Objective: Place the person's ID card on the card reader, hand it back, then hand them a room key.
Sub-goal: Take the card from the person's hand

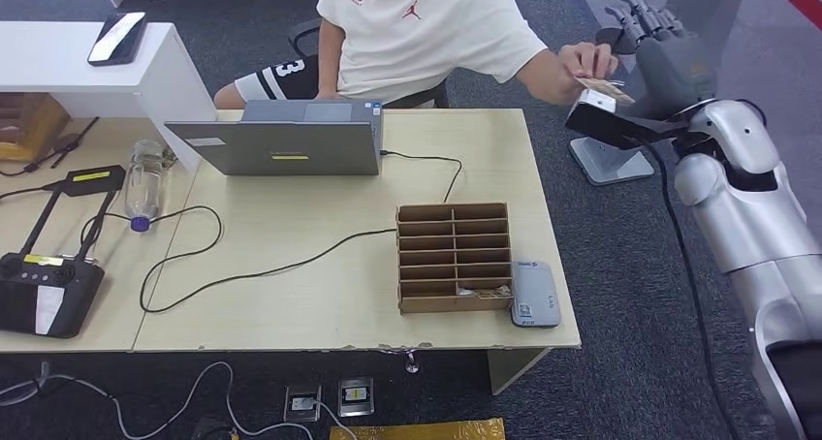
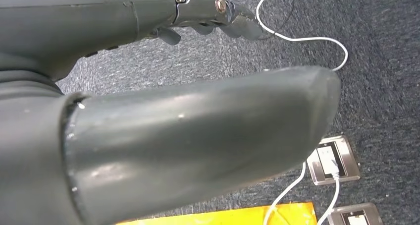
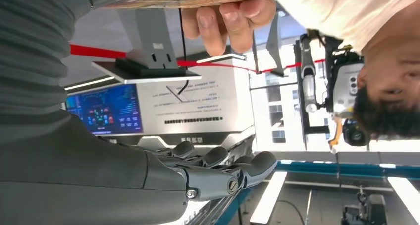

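Right hand raised beside bench, fingers spread, empty. Person's hand pinching ID card just beside it. Left hand hanging over floor, grip unclear.

From my console I see the tan ID card lying flat at my raised right hand, pinched at its far end by the person's hand, while the grey card reader sits on the desk well below.
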